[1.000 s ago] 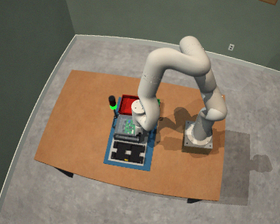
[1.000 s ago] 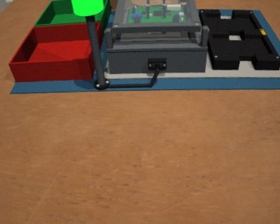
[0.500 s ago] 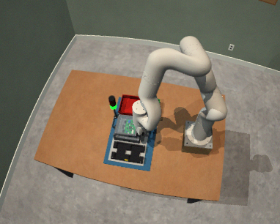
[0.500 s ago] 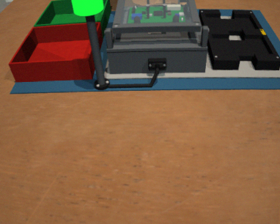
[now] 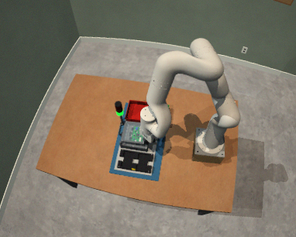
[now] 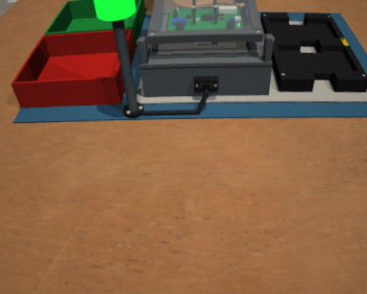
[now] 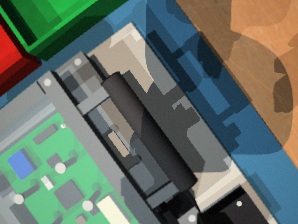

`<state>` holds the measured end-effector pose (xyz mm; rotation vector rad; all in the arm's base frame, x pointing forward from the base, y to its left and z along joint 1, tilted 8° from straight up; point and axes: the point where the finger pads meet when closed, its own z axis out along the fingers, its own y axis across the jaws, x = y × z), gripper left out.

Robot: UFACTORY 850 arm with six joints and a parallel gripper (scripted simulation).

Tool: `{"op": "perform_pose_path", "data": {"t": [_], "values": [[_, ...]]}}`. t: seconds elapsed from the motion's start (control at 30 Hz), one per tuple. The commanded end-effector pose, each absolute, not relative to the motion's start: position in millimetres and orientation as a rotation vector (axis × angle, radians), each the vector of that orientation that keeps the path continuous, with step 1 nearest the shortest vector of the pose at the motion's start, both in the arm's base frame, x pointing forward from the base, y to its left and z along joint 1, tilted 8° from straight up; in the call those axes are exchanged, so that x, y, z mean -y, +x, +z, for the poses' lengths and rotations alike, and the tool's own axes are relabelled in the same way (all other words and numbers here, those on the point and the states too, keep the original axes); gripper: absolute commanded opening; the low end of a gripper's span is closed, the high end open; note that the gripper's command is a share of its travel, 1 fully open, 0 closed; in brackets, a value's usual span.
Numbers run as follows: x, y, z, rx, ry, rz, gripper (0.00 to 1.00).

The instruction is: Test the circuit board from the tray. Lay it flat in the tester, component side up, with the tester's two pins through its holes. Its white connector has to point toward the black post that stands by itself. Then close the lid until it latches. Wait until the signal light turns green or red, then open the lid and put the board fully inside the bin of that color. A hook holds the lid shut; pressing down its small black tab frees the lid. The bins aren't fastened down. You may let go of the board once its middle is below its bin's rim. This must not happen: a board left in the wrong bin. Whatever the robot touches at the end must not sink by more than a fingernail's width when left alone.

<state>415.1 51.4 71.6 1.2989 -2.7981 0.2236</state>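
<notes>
The tester (image 5: pixel 129 135) (image 6: pixel 206 79) has its clear lid (image 6: pixel 206 35) (image 7: pixel 71 135) down over the green board (image 5: pixel 135 134) (image 6: pixel 207 20) (image 7: pixel 40 172). The board lies component side up, its white connector (image 6: pixel 227 9) (image 7: pixel 114 210) showing through the lid. The lid's dark round handle bar (image 7: pixel 150 132) runs along the robot's side. I cannot clearly make out the hook or its tab. The signal light (image 5: pixel 120 113) (image 6: pixel 114 6) is lit green. My gripper (image 5: pixel 149 139) is shut and empty, above the tester's robot side; its fingertips are not in the wrist view.
The red bin (image 5: pixel 135 111) (image 6: pixel 69 91) (image 7: pixel 11 62) and green bin (image 6: pixel 81 24) (image 7: pixel 60 22) stand beside the tester. The black tray (image 5: pixel 125 160) (image 6: pixel 314 62) is on the other side, holding no board. The light's pole (image 6: pixel 124 67) rises at the mat's far edge from the robot.
</notes>
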Motion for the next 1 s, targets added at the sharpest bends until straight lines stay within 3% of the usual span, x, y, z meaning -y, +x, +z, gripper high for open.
{"op": "perform_pose_path", "data": {"t": [0.0,0.97], "values": [[-51.6,416.0,72.1,2.666,1.51,0.167,0.0],[-51.6,416.0,72.1,2.231,2.068,0.135,0.0]]}}
